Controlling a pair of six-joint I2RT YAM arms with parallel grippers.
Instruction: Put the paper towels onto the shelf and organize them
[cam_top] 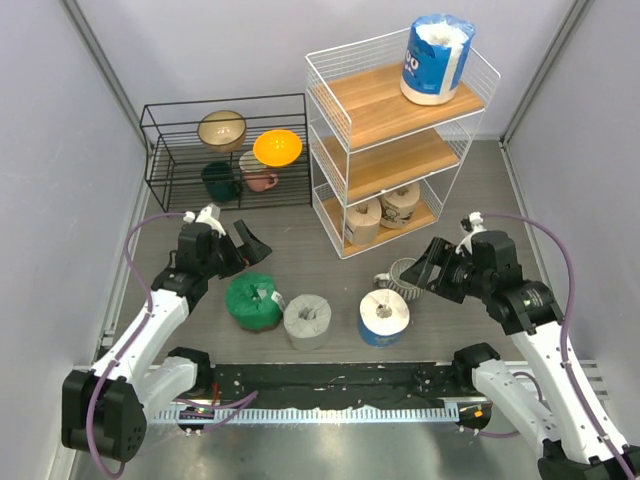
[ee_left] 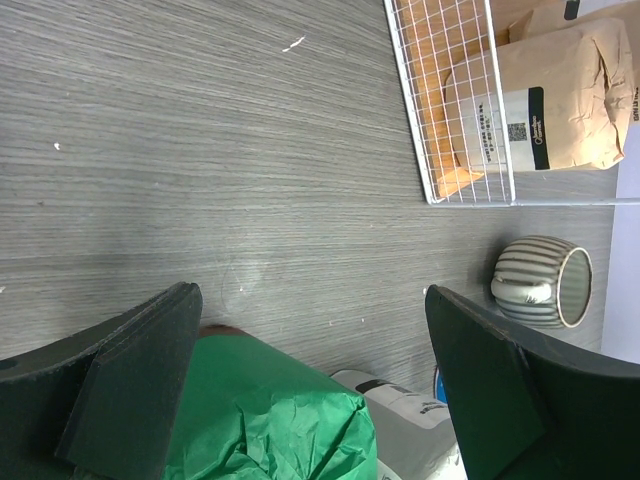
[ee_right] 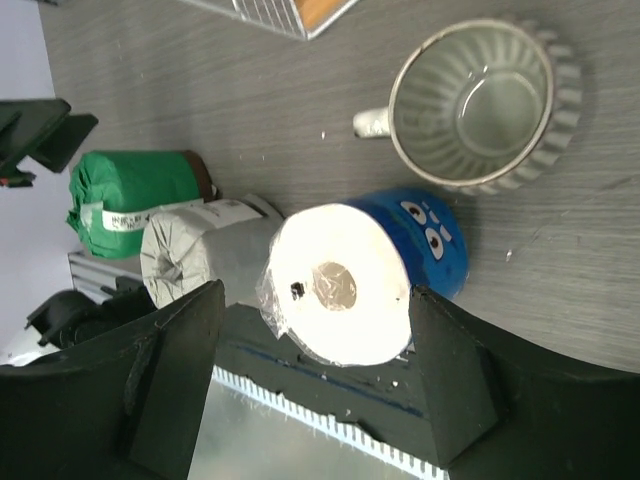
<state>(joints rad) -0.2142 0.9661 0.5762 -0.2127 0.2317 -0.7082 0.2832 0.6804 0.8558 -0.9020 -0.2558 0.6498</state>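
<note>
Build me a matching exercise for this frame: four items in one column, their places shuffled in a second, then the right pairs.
Items: 1 green roll; 2 tan rolls; 3 orange bowl; 4 ribbed mug.
Places: A in the black rack; B on the table beside the grey roll; C on the shelf's bottom board; D on the table by the shelf's foot.
Pairs: 1-B; 2-C; 3-A; 4-D.

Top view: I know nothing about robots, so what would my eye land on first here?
Probably the tall white shelf at back right, a blue-wrapped roll upright on its top board and two tan rolls on the bottom one. Then the green roll, grey roll and blue-and-white roll in a row on the table, between the open left gripper and right gripper.
</note>
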